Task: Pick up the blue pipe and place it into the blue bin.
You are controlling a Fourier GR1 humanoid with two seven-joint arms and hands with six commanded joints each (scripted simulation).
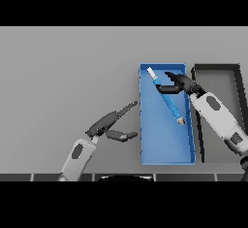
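Bare test bench or lab-type workspace, not a home or a shop. Plain grey tabletop fills most of the frame, no walls, windows or furniture visible. Only sorting containers on it: blue bin right of centre, dark grey bin just beside it at the right edge. Blue pipe in the blue bin looks like a workshop part. No other setting clues.
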